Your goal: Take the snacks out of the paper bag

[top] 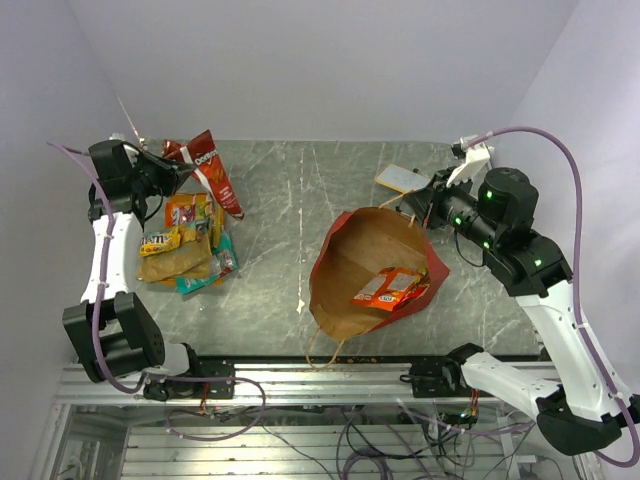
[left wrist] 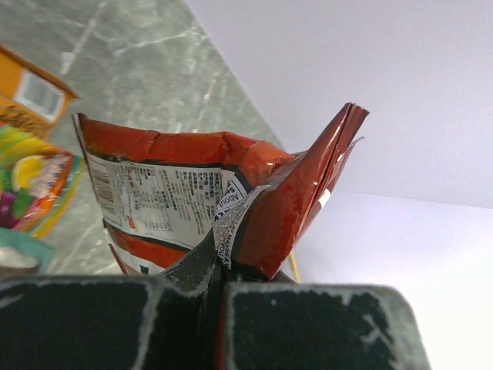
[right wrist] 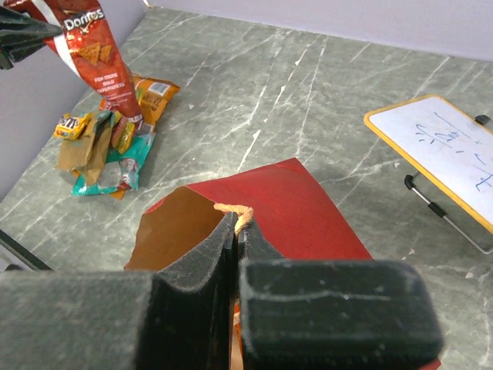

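Most of the unpacking looks done at this point, tbh. A pile of snacks (top: 185, 245) has been laid out by the left edge of the table (top: 280, 200), up towards the far-left corner. Orange, yellow, teal and brown packets are bunched together there. A dark-red Doritos bag (top: 213, 168) is pinched by its top end in the left pincer (top: 170, 172), jaws closed on it. It's hung over the far end of that pile, so it probably only needs to be let go there.

The paper bag (top: 350, 255) is sat on the right half of the table. Its mouth is held open by the right pincer (top: 428, 208), which is clamped shut on the far rim by the handle. A couple of orange packets (top: 388, 288) can be seen left inside, so those are yet to be fetched. Whether anything more is hidden under them can't be told.
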